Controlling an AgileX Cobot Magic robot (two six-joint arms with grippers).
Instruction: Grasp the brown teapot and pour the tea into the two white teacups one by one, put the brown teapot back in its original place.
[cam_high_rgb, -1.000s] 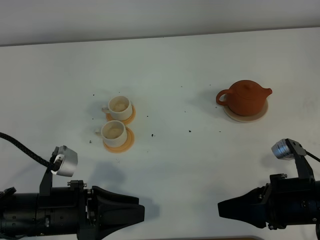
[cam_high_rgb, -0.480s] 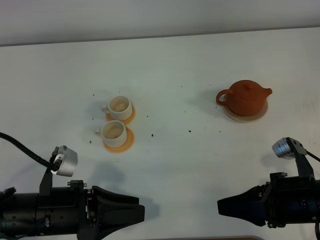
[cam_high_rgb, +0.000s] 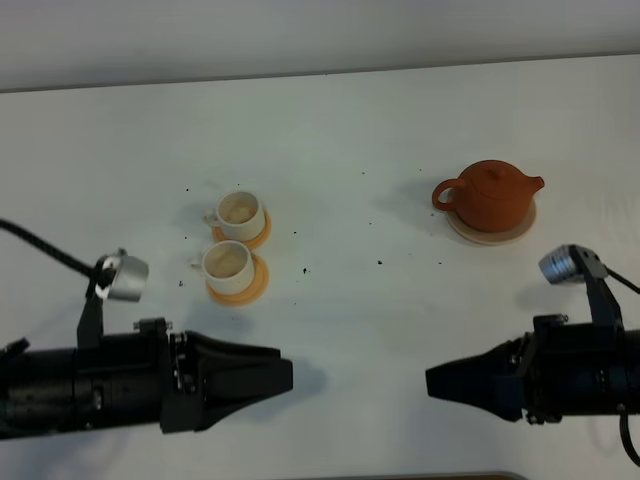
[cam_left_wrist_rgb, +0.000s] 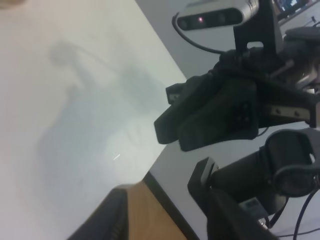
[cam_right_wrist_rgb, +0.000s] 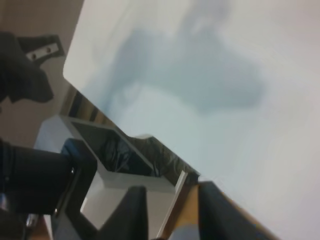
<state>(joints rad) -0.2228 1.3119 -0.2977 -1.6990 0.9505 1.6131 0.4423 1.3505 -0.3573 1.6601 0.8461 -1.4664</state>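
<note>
The brown teapot stands on its original place, a pale beige coaster, at the right of the table, spout to the right. The two white teacups sit on orange coasters at the left, showing cream insides; no tea is visible. My left gripper lies low near the front edge, pointing right, open and holding nothing. Facing it from the right is my right gripper, also open with nothing between its fingers. Both are far from the teapot and the cups.
Small dark specks dot the white table around the cups and the middle. The table's front edge runs just under both grippers. In the left wrist view the right arm shows opposite, with a bare stretch of table between the grippers.
Both arms have moved away from the front edge toward the table's middle, the left one more. The right gripper also crept a little left. Teapot and cups have not moved.
</note>
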